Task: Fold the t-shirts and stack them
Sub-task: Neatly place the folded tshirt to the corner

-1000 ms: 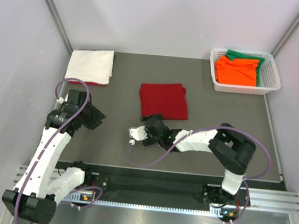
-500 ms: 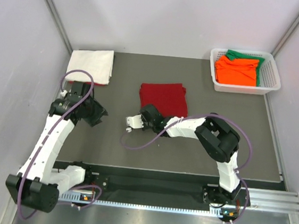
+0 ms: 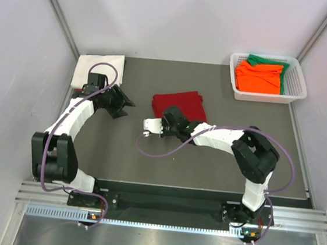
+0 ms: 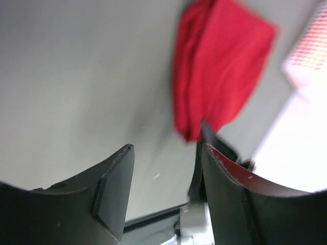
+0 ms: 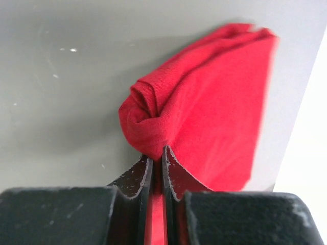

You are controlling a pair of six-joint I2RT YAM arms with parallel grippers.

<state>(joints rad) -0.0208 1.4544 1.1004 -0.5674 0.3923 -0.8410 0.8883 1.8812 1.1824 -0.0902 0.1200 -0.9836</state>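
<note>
Right fingers clenched on the near-left corner of the folded dark red t-shirt, red cloth pinched between them; the shirt lies mid-tabletop, its gripped corner bunched. Left fingers released, spread with nothing between them, above the tabletop left of that shirt and near the white t-shirt at the far left. Orange t-shirt lies over green t-shirt in the white basket, far right.

dark red t-shirt; white t-shirt; orange t-shirt; green t-shirt
</note>
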